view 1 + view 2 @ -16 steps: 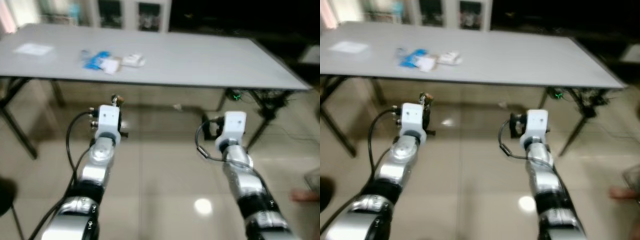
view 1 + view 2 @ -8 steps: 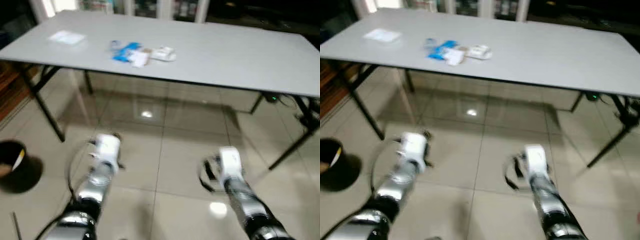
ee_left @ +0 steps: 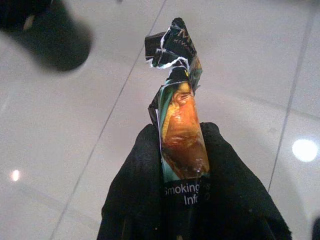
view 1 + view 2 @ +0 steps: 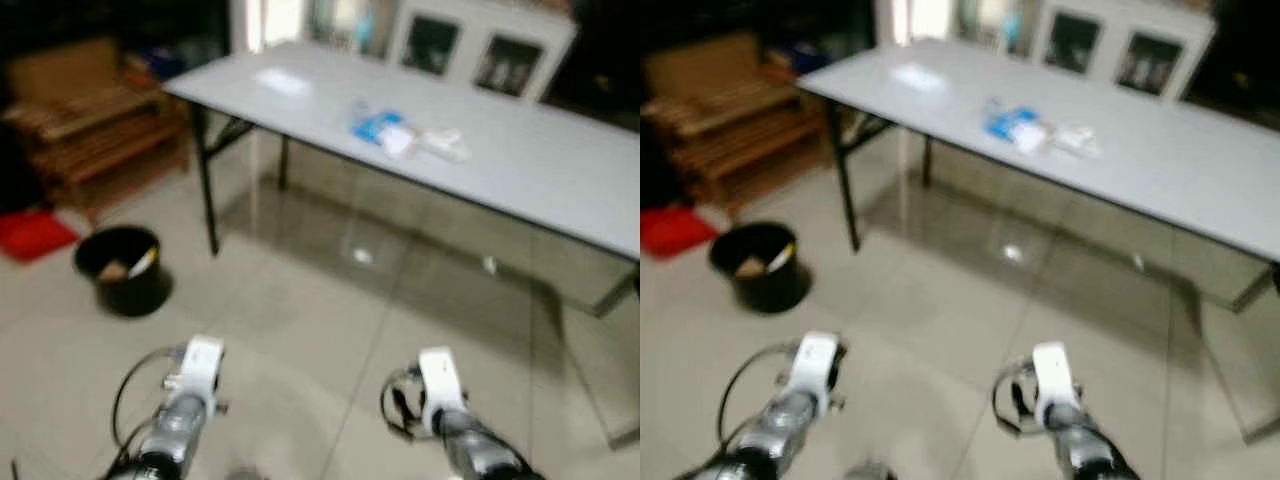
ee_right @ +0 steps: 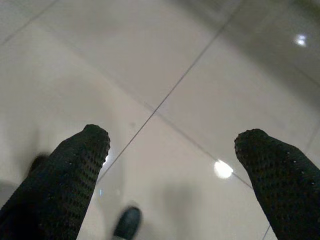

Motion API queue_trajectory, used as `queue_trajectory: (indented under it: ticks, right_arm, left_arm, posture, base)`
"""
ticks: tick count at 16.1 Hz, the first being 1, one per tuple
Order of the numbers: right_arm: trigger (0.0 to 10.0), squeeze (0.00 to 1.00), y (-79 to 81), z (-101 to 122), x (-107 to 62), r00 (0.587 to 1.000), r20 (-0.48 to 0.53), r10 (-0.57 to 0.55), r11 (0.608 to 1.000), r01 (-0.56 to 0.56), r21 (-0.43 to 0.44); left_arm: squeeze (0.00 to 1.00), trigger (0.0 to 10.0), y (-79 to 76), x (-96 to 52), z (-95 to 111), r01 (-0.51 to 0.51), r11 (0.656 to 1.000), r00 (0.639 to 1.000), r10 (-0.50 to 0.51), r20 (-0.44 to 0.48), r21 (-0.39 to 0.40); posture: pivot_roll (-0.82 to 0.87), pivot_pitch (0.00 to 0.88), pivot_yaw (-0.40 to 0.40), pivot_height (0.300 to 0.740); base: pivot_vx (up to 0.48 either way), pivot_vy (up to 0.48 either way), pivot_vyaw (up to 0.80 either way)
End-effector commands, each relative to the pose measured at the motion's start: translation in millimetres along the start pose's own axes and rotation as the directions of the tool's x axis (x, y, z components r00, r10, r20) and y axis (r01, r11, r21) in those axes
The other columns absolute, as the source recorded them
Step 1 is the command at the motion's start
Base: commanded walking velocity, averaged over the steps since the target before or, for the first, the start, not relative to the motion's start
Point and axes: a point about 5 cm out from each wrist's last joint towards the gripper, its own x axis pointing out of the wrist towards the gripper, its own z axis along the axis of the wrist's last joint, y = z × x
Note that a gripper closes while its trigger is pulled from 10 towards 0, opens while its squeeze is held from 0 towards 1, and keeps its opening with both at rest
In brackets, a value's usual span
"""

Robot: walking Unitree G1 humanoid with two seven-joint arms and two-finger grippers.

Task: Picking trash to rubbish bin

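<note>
In the left eye view, our two arms reach over the tiled floor (image 4: 300, 330) at the lower edge; a black rubbish bin (image 4: 122, 268) stands at middle left, and a grey table (image 4: 520, 170) bearing litter (image 4: 405, 135) crosses the upper right.

In the left wrist view, our left gripper (image 3: 182, 150) has its fingers clamped on a crumpled wrapper (image 3: 179, 115).

In the right wrist view, our right gripper (image 5: 172, 150) holds its fingers (image 5: 75, 165) wide apart over the tiles.

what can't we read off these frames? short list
- Black bin contents: head views, blurred and small; something pale sits inside, unidentifiable.
- Trash on the table: the blue packet and white pieces are too blurred to name.
- Wrapper in the left claw: left wrist view, print cut off by the fingers.
- Cabinet contents: dark, blurred.
</note>
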Motion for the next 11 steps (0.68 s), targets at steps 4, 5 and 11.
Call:
queue_trajectory:
  ticks: [4, 5, 11]
  right_arm:
    - [10.0, 0.0, -5.2, -14, -3.7, 0.999, -0.047, -0.006, 1.0, 0.006, 0.001]
    - [10.0, 0.0, -5.2, -15, -3.8, 0.999, -0.048, -0.005, 1.0, 0.005, 0.001]
    - [10.0, 0.0, -2.4, -10, -2.2, 0.999, -0.035, 0.008, 0.999, -0.007, 0.034]
  left_arm:
    - [0.0, 10.0, -6.7, -2.3, -9, 0.015, 0.999, 1.0, -0.016, -0.021, -0.038]
    - [0.0, 10.0, -6.9, -2.4, -10, 0.016, 0.999, 1.0, -0.017, -0.022, -0.039]
    - [0.0, 10.0, -7.1, -3.6, -16, 0.004, 0.999, 0.999, -0.006, -0.047, -0.04]
  posture:
    - [0.01, 0.0, -0.102, 0.74]
    - [0.01, 0.0, -0.102, 0.74]
    - [0.01, 0.011, -0.107, 0.74]
  base:
    - [0.0, 0.0, 0.8]
    - [0.0, 0.0, 0.8]
    - [0.0, 0.0, 0.67]
